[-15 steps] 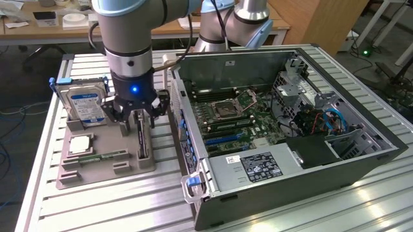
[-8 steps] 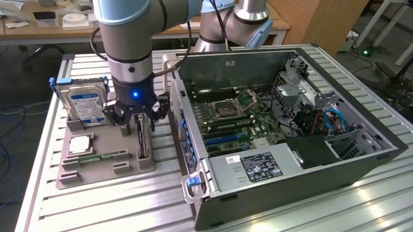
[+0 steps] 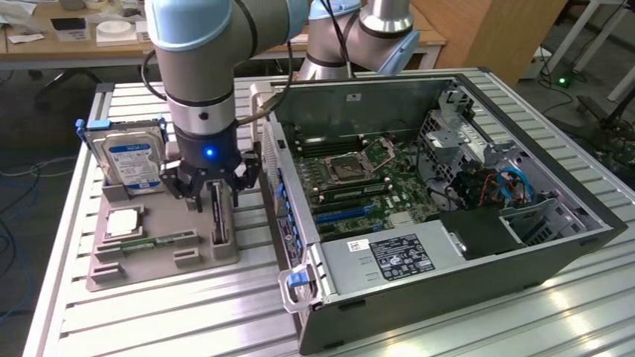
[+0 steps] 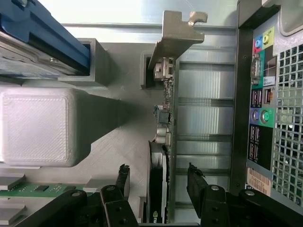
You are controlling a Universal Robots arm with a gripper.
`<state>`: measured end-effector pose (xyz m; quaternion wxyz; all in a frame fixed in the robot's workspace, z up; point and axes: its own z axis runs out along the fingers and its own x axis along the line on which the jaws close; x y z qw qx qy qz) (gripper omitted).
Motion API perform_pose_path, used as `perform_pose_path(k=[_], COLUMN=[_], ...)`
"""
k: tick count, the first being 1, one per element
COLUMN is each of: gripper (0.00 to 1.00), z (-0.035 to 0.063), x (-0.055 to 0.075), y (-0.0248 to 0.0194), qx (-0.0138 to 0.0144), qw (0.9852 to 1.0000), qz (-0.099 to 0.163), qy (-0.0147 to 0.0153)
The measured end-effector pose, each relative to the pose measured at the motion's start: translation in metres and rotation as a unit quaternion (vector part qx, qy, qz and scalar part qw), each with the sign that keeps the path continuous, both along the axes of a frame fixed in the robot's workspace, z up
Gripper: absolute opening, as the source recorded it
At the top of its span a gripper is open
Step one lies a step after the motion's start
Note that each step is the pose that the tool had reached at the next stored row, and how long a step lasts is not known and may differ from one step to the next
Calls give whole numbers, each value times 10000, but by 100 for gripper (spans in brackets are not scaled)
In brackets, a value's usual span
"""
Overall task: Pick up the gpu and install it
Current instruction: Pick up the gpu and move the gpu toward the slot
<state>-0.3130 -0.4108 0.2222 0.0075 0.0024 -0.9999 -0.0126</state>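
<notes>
The gpu (image 3: 218,217) is a thin dark card standing on edge in a slot of the grey holder (image 3: 189,262). In the wrist view the gpu (image 4: 166,118) runs lengthwise, and its silvery end bracket (image 4: 176,40) is at the far end. My gripper (image 3: 213,195) hangs straight over the card. Its fingers straddle the card's near end. My gripper (image 4: 158,178) is open: one fingertip (image 4: 124,176) stands on one side of the card and the other fingertip (image 4: 195,179) on the opposite side. A gap shows on each side, and neither fingertip touches the card.
On the same holder stand a silver hard drive with a blue label (image 3: 134,160), a square processor (image 3: 121,222) and a green memory stick (image 3: 159,242). The open computer case (image 3: 516,245), with its motherboard (image 3: 352,182), lies close on the exterior view's right. Its rear port panel (image 4: 260,109) is beside the card.
</notes>
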Motion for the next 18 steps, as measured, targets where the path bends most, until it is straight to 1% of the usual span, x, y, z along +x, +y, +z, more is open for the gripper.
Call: perform_pose_path(k=[4,12,18], gripper=[61,61,61], z=[-39,-40,-47], x=[0,0,-5], y=[0,0,0], qx=[-1,0,0], qw=[10000,10000,10000], qz=[0,0,-49], qy=[1,1,1])
